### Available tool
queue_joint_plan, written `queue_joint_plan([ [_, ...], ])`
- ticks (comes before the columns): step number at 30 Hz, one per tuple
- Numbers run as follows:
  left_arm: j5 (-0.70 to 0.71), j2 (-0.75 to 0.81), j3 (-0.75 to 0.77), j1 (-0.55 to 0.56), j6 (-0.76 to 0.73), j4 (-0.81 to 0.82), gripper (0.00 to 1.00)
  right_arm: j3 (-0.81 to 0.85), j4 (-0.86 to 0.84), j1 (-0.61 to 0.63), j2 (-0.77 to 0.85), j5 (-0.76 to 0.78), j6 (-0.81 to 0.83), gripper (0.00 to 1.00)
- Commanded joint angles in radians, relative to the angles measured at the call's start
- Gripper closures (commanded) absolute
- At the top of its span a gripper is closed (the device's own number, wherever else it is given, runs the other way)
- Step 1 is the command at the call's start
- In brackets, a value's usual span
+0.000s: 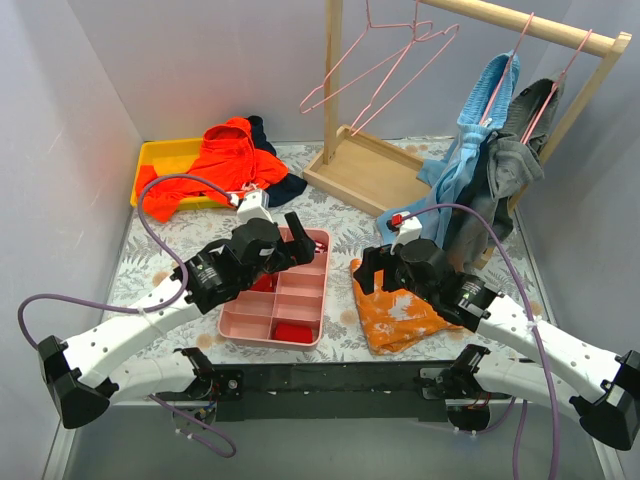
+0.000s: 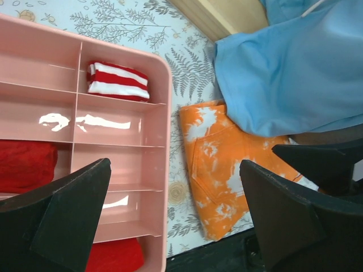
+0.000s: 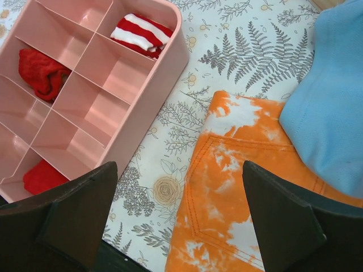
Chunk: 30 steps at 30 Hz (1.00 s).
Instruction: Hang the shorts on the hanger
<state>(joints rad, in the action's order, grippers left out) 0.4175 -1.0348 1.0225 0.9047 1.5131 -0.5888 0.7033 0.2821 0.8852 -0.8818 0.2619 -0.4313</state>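
The red-orange shorts (image 1: pixel 215 160) lie crumpled at the back left, partly over a yellow tray (image 1: pixel 160 160). Two empty pink wire hangers (image 1: pixel 385 65) hang from the wooden rack's rail at the back. My left gripper (image 1: pixel 303 243) is open and empty over the pink divided tray (image 1: pixel 312 300); in the left wrist view (image 2: pixel 174 170) its jaws stand wide apart. My right gripper (image 1: pixel 366 272) is open and empty above the left edge of an orange cloth with white blotches (image 1: pixel 395 312); the right wrist view (image 3: pixel 180 170) shows it wide open. Neither wrist view shows the shorts or a hanger.
The pink tray (image 2: pixel 161 113) (image 3: pixel 170 51) holds red and striped folded items. A dark navy garment (image 1: pixel 288 186) lies behind the shorts. A blue garment (image 1: pixel 470 150) and a grey one (image 1: pixel 512 165) hang on the rack's right side above its wooden base (image 1: pixel 365 175). The blotched cloth (image 2: pixel 215 170) (image 3: pixel 244 170) lies between the arms.
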Motion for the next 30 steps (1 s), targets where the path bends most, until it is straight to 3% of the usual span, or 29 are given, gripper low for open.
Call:
queue_joint_plan([
  [1, 0.000, 0.018, 0.021, -0.003, -0.054, -0.028, 0.02, 0.021, -0.018, 0.003, 0.000, 0.007, -0.029, 0.01],
  [6, -0.026, 0.025, 0.024, -0.003, -0.064, -0.020, 0.02, 0.015, 0.011, 0.004, 0.006, 0.022, -0.034, 0.01],
  [13, -0.200, -0.056, 0.013, -0.001, -0.097, 0.087, 0.02, 0.015, 0.054, 0.003, 0.030, 0.091, -0.060, 0.01],
  [24, -0.212, -0.483, 0.195, 0.103, -0.011, 0.213, 0.02, 0.028, 0.138, 0.003, 0.136, 0.198, -0.081, 0.01],
  [30, -0.171, -0.574, 0.205, 0.141, 0.071, 0.192, 0.02, 0.016, 0.167, 0.003, 0.155, 0.207, -0.090, 0.01],
])
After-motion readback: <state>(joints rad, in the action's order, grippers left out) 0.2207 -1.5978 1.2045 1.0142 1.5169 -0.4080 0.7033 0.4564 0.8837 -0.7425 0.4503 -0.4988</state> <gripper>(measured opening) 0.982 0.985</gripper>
